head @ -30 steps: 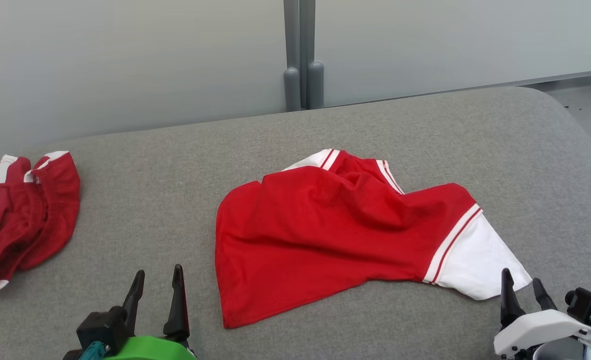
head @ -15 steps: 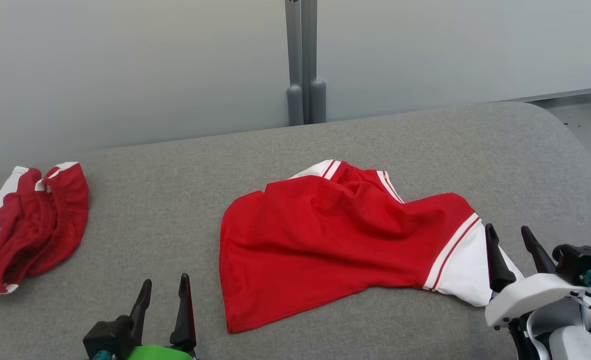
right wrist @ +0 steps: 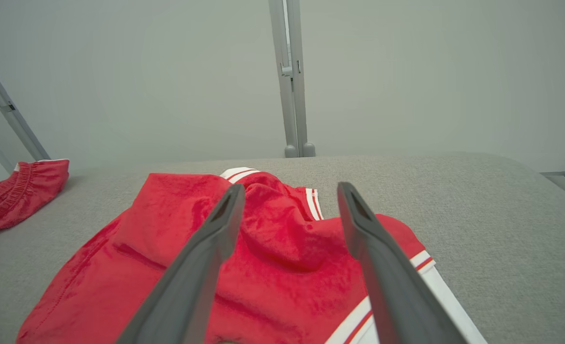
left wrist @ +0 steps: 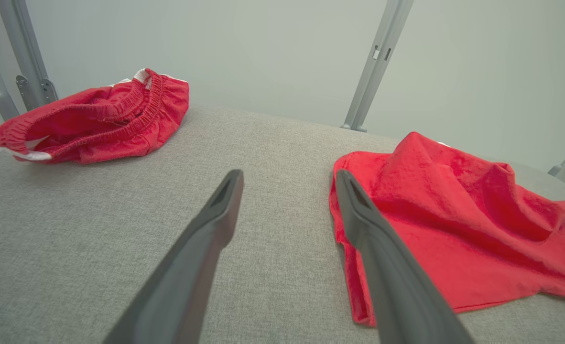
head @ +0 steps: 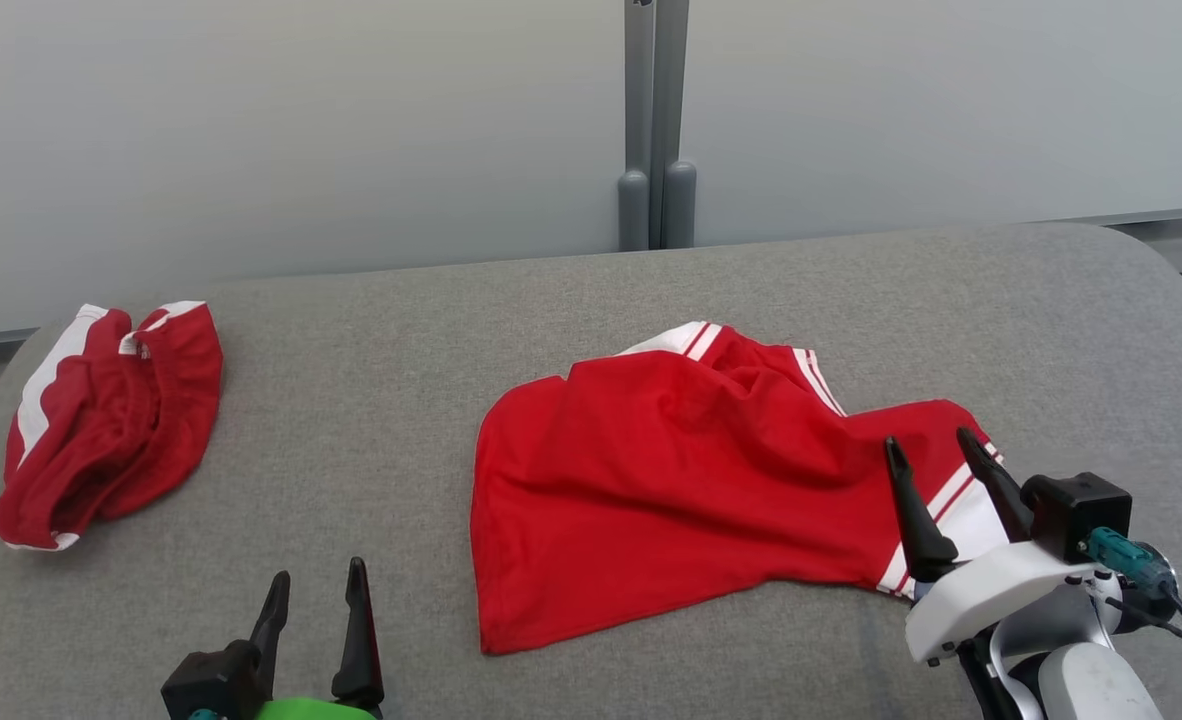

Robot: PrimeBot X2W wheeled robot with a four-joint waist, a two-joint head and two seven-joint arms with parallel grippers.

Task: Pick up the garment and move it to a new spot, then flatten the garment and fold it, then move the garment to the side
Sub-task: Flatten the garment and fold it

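The garment is a red shirt with white, red-striped sleeves, lying rumpled on the middle of the grey padded table. My right gripper is open above the shirt's right sleeve end, fingers pointing across the cloth with nothing between them. In the right wrist view the garment spreads under and between the open right gripper. My left gripper is open and empty near the front edge, left of the shirt's lower left corner. In the left wrist view the left gripper has the garment just to its right.
A second red piece, shorts with white trim, lies bunched at the table's far left and also appears as shorts and shorts. A grey post stands against the pale wall behind. The table's right corner is rounded.
My right gripper has risen from the front right corner and moved left over the shirt's white sleeve, staying open. The head camera has shifted. The left gripper holds its place.
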